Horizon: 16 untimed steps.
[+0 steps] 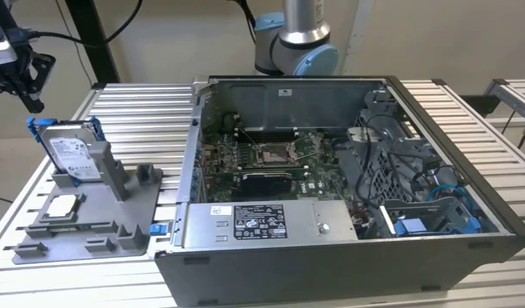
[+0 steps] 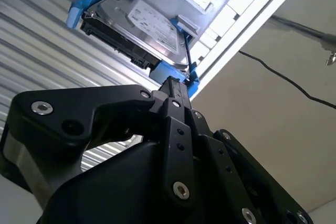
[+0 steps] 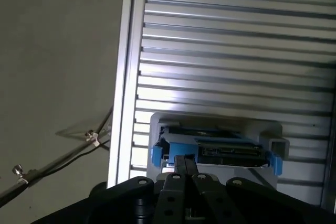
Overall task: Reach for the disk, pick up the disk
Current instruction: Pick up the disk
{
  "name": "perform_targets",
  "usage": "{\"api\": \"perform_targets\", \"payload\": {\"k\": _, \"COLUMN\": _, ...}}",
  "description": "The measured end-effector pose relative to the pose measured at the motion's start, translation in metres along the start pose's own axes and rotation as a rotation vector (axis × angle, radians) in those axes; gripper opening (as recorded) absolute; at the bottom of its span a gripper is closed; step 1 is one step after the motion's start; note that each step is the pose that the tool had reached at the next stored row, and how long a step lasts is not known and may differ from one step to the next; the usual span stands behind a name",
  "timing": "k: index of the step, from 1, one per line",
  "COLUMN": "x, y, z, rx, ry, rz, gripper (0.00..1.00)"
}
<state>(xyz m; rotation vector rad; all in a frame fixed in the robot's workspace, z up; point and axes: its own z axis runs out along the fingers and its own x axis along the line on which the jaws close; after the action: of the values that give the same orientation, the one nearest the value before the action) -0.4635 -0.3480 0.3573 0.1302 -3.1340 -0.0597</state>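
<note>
The disk [image 1: 74,153] stands upright in a slot of the grey fixture [image 1: 95,221], silver with a white label and a blue carrier around it. My black gripper [image 1: 31,102] hangs just above the disk's top corner on the exterior view's left, a small gap apart. In both wrist views the disk [image 2: 142,22] [image 3: 220,148] lies just beyond the fingertips [image 2: 173,85] [image 3: 184,162]. The two narrow fingers sit pressed together with nothing between them.
A small square silver chip [image 1: 61,205] lies on the grey fixture. An open computer case [image 1: 331,192] takes up the middle of the slatted metal table [image 1: 142,109]. The arm's base [image 1: 297,45] stands behind it. Cables [image 3: 58,158] hang past the table edge.
</note>
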Motion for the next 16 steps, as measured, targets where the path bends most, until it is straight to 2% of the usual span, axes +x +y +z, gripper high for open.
{"api": "perform_targets", "payload": {"k": 16, "x": 0.0000, "y": 0.0000, "z": 0.0000, "rx": 0.0019, "ry": 0.0059, "rz": -0.151, "gripper": 0.00}}
